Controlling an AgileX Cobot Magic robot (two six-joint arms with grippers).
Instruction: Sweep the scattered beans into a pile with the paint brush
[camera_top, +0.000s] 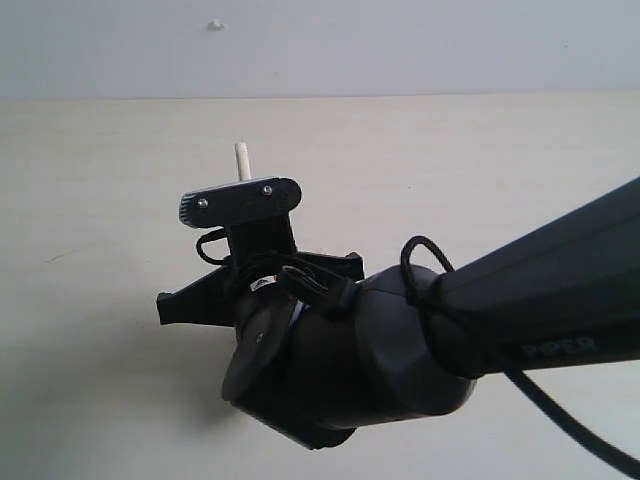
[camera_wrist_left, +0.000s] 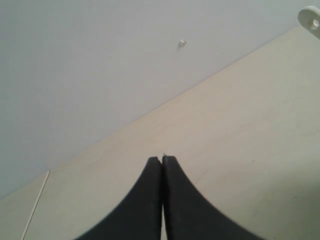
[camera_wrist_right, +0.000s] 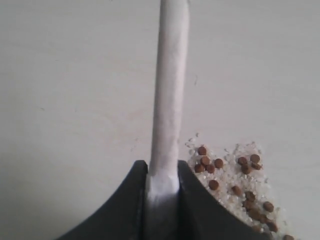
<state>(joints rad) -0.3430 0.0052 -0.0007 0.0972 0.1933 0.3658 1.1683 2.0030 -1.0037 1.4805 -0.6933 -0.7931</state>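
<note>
In the right wrist view my right gripper (camera_wrist_right: 162, 169) is shut on the pale handle of the paint brush (camera_wrist_right: 170, 90), which runs straight out from between the fingers. Its ferrule and bristles are out of view. The beans (camera_wrist_right: 235, 175), small reddish-brown pellets, lie in a loose cluster on whitish crumbs close beside one finger. In the exterior view only the handle's tip (camera_top: 243, 160) shows above the right wrist (camera_top: 300, 370), which hides the beans and the fingers. My left gripper (camera_wrist_left: 162, 159) is shut with nothing in it, over bare table.
The pale tabletop (camera_top: 480, 170) meets a grey-white wall (camera_top: 400, 50) at the back; a small white speck (camera_top: 216, 24) is on the wall. A pale rounded piece with a hole (camera_wrist_left: 311, 19) shows at the corner of the left wrist view.
</note>
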